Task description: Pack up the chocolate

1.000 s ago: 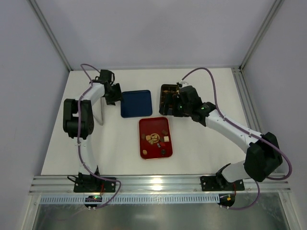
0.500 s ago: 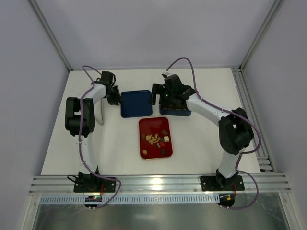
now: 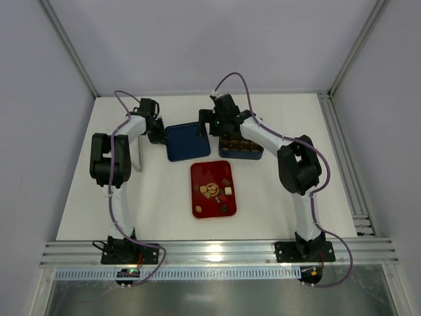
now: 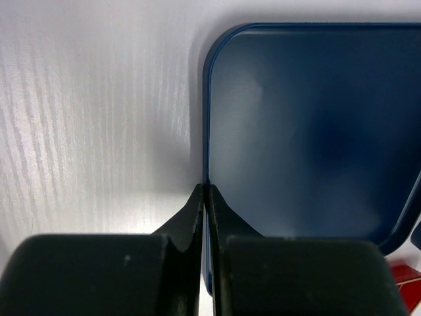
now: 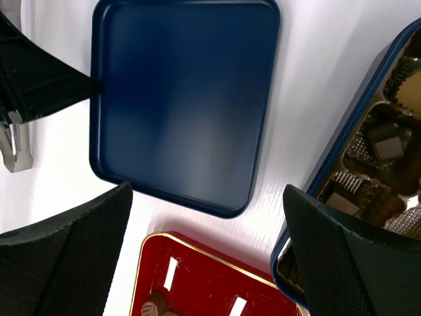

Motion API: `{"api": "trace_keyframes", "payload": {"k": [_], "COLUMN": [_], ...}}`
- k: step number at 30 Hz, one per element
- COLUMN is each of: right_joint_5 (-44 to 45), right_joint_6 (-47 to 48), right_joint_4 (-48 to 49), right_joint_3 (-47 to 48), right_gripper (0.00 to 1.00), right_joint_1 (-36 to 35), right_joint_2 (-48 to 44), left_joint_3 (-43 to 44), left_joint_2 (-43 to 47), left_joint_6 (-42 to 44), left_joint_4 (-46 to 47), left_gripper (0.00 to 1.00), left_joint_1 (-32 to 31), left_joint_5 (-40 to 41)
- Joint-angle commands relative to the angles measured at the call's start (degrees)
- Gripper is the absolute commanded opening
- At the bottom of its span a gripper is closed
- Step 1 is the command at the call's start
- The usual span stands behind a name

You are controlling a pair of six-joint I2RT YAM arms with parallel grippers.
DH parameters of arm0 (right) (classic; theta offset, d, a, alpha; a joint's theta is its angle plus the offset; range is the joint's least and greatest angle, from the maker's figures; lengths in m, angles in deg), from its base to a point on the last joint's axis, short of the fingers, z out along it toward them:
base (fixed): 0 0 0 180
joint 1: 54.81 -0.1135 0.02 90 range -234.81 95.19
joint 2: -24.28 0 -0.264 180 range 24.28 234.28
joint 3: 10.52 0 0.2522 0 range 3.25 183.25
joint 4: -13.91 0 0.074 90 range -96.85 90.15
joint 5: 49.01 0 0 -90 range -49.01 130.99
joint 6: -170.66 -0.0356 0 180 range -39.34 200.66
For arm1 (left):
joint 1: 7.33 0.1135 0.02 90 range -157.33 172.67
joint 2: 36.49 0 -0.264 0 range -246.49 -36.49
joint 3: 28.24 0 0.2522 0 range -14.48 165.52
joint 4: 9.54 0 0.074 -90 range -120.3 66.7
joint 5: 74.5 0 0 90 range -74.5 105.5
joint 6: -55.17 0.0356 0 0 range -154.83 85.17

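Top view: left gripper (image 3: 156, 131) sits at the left edge of the blue lid (image 3: 187, 142). Right gripper (image 3: 212, 124) hangs over the gap between the lid and the blue box (image 3: 242, 157); I cannot tell its opening from here. Loose chocolate (image 3: 212, 189) lies on the red tray (image 3: 204, 172), on the near side of lid and box, well apart from both grippers. More pieces sit in the box cells, just right of the right gripper.

Left wrist: fingers (image 4: 194, 210) pinched together on the lid's left rim; the lid lies flat on the table (image 4: 99, 99).

Right wrist: jaws spread wide, nothing held. Under them are the lid's near right corner and bare table. Boxed chocolate is just beside the right finger; one brown piece shows on the tray at the frame's bottom edge.
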Motion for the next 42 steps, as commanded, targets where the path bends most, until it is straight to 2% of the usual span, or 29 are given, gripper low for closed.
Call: {"api": "trace_keyframes", "payload": {"k": [1, 10, 23, 42], "right_joint_5": [-0.5, -1.2, -5.3, -8.5], "right_joint_6": [2.3, 3.9, 1.9, -3.3], "right_joint_4": [-2.2, -3.9, -4.1, -4.1], "right_joint_3": [5.8, 8.9, 11.3, 14.3], "right_gripper": [0.95, 0.95, 0.93, 0.91], "right_joint_1": [0.8, 1.9, 1.9, 0.6], "right_joint_2": [1.3, 4.0, 5.9, 10.3], "left_joint_3": [1.2, 1.1, -2.6, -6.6], "left_joint_2": [-1.1, 1.0, 6.5, 11.0], "left_joint_6": [1.4, 1.3, 0.1, -3.0], "left_joint_4": [-0.9, -2.3, -1.8, 0.1], "left_gripper": [0.0, 0.0, 0.0, 0.0], "left_joint_1": [-0.1, 4.3, 8.1, 10.3], "left_joint_5": [-3.8, -13.5, -17.4, -22.8]}}
